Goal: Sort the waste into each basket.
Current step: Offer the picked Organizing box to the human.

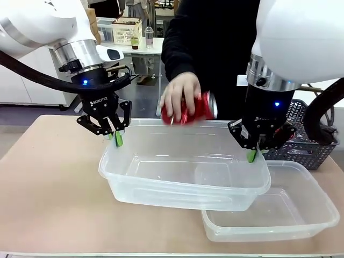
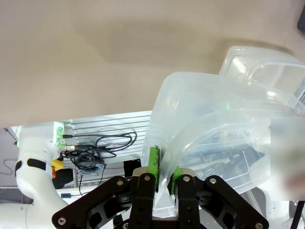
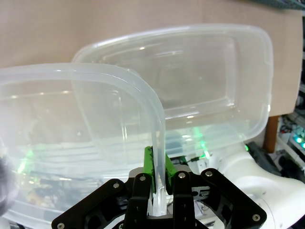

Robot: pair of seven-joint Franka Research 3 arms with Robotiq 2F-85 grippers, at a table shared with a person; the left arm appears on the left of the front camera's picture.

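Underneath, a beige table carries one clear basket.

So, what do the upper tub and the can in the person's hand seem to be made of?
The upper tub looks like clear, faintly milky plastic with a glossy finish: the table shows through its walls. The can is probably thin metal, painted glossy red with a bare silver end, judging by its shine.

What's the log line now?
left gripper: shut on larger tub rim | right gripper: shut on opposite rim | person's hand: red can at rim | smaller tub: on table
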